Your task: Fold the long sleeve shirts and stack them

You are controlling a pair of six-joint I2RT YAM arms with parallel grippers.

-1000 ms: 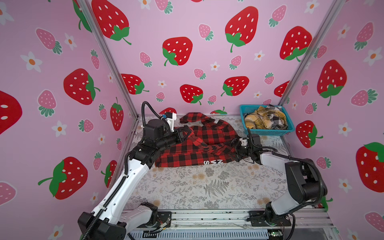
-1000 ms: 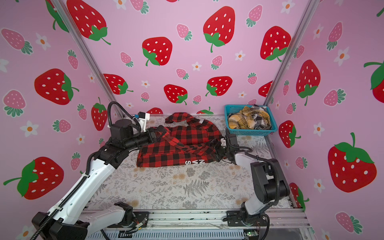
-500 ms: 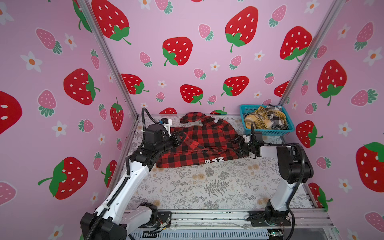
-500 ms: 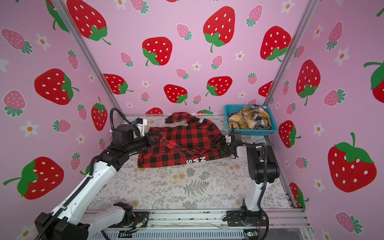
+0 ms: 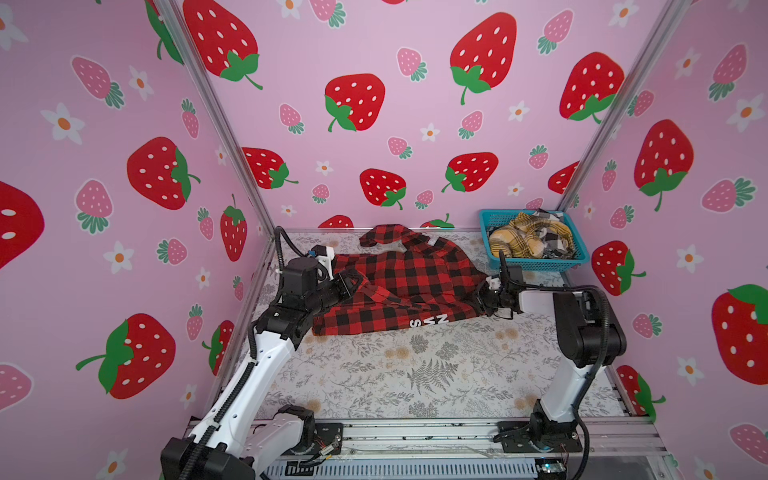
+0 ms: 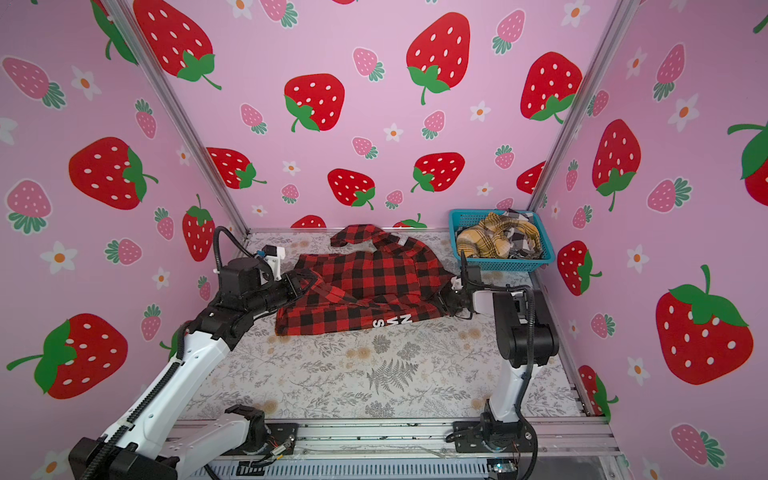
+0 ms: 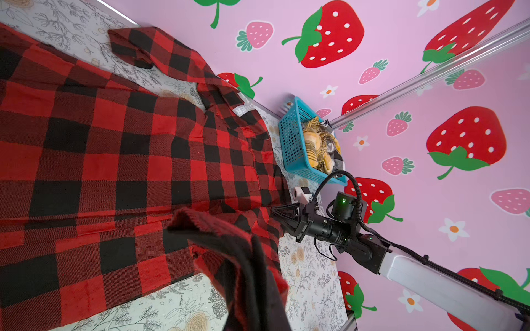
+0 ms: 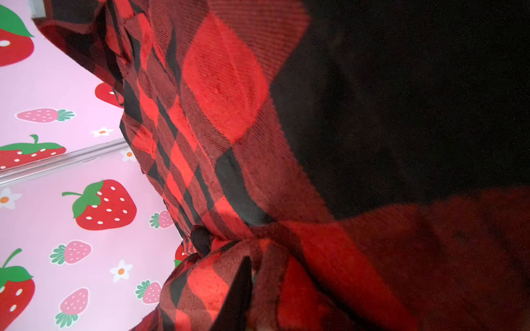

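Note:
In both top views a red-and-black checked long sleeve shirt (image 5: 399, 286) (image 6: 365, 286) lies spread at the back of the table, white letters (image 5: 428, 321) near its front hem. My left gripper (image 5: 353, 280) (image 6: 307, 279) is shut on one of the shirt's sleeves; in the left wrist view the cloth (image 7: 114, 160) folds over my left gripper (image 7: 252, 255). My right gripper (image 5: 482, 299) (image 6: 446, 301) is shut on the shirt's right edge. In the right wrist view the fabric (image 8: 223, 86) wraps my right gripper (image 8: 252, 275) and fills most of that view. More plaid shirts (image 5: 519, 241), yellow and grey, sit bunched in a basket.
A blue mesh basket (image 5: 540, 264) (image 6: 503, 264) (image 7: 292, 143) stands in the back right corner, just behind the right gripper. Pink strawberry walls enclose the table on three sides. Floral tabletop (image 5: 415, 374) stretches in front of the shirt.
The right gripper has closed on the shirt's right edge, and the right arm's elbow has swung upright. The left gripper drew its sleeve of the shirt a little to the left.

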